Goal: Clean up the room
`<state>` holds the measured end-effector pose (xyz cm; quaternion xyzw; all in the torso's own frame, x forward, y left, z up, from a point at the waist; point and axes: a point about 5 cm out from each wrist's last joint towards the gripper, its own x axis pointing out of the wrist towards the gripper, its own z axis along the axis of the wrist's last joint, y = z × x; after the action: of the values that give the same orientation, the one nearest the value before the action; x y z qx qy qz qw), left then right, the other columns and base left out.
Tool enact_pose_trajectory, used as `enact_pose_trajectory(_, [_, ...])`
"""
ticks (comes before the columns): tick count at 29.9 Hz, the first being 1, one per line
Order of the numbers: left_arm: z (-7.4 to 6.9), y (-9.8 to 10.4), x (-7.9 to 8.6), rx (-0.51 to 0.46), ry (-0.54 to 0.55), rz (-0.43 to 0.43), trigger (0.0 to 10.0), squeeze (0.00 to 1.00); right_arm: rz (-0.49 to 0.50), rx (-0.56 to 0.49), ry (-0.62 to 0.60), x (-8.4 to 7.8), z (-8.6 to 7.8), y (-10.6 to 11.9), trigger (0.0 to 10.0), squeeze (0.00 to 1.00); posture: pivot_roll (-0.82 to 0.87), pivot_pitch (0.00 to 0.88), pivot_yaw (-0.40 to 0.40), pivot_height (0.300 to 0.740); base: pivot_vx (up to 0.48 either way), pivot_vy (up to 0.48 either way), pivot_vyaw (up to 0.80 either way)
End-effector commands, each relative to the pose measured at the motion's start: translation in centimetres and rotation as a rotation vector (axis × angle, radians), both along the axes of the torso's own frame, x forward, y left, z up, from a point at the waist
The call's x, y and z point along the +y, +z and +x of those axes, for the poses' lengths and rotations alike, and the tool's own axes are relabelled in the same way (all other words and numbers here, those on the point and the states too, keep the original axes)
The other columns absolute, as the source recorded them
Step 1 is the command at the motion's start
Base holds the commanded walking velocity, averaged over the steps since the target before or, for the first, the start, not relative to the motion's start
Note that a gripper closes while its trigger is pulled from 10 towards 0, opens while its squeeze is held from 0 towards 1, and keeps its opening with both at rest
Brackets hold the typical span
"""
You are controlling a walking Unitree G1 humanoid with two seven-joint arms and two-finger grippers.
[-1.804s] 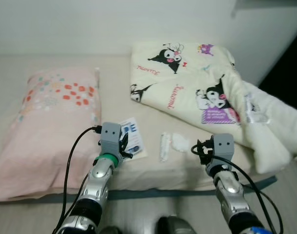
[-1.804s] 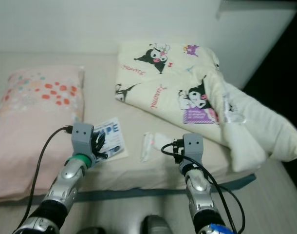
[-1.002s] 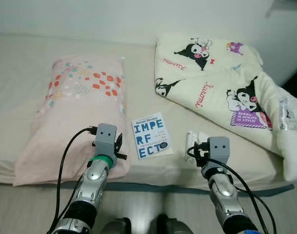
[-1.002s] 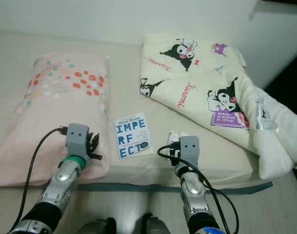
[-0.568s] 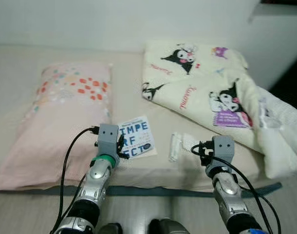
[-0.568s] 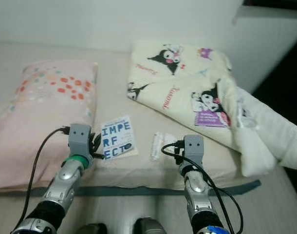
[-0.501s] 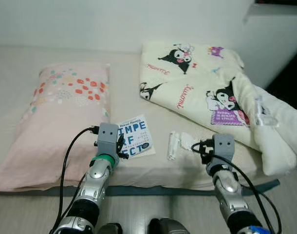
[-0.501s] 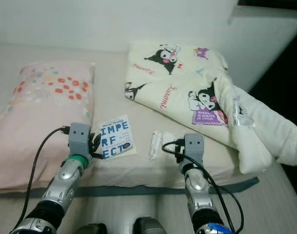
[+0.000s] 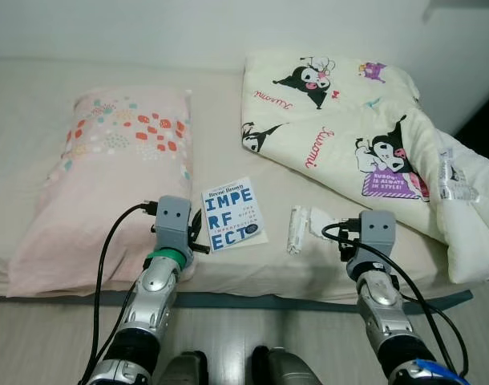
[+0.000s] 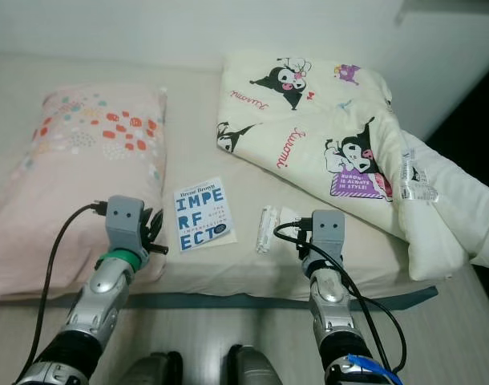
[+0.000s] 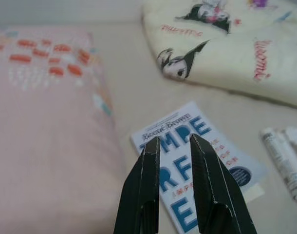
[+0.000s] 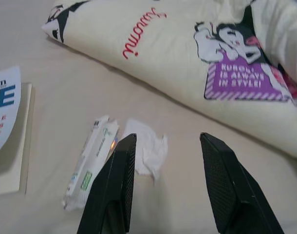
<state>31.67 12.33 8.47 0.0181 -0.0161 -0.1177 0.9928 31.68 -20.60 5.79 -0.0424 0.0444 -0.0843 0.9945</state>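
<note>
One book with a white cover and big blue letters lies flat on the bed, close to its front edge, just beside the pink pillow. To its right on the sheet lie one small wrapped packet and one crumpled white tissue, the two touching or nearly so.

The left gripper hangs above the near end of the book with its two black fingers drawn close together, a narrow slit between them; nothing is held and the tips are clear of the cover. The right gripper hovers over the bare sheet near the tissue and packet, its fingers spread wide apart and empty, touching nothing.

One pillow, printed with orange and teal dots, lies on the left part of the bed. One cream blanket printed with black-and-white cartoon figures lies folded and bunched on the right part, its far end spilling toward the bed's right edge. A white wall runs behind the bed, and two robot feet stand on the pale floor at its front edge.
</note>
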Motion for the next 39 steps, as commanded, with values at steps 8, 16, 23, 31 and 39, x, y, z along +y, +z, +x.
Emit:
enact_pose_trajectory(8, [-0.9,-0.5,-0.1,-0.01,-0.037,0.028,10.0,0.0,0.005,0.032,-0.007,-0.2,-0.2,-0.6,10.0,0.0,0.06,0.16,0.011,0.656,0.0,0.0,0.0])
enact_pose_trajectory(16, [-0.7,-0.3,-0.4,0.01,-0.067,0.018,10.0,0.0,0.017,0.017,-0.05,-0.7,-0.4,-0.6,10.0,0.0,0.05,0.159,0.019,0.652,0.0,0.0,0.0])
enact_pose_trajectory(23, [-0.8,0.1,-0.3,-0.011,-0.077,0.019,10.0,0.0,-0.001,-0.005,-0.07,-1.1,-0.3,-0.2,10.0,0.0,0.05,0.166,0.013,0.632,0.0,0.0,0.0])
enact_pose_trajectory(31, [-1.2,0.3,-0.3,-0.023,-0.115,0.032,10.0,0.0,0.001,-0.027,-0.066,-0.5,-0.6,-0.3,10.0,0.0,0.05,0.163,0.02,0.627,0.0,0.0,0.0])
enact_pose_trajectory(39, [-1.5,0.5,-1.1,-0.023,-0.179,0.043,10.0,0.0,-0.004,-0.058,-0.081,-0.5,-0.8,0.0,10.0,0.0,0.05,0.183,0.038,0.627,0.0,0.0,0.0])
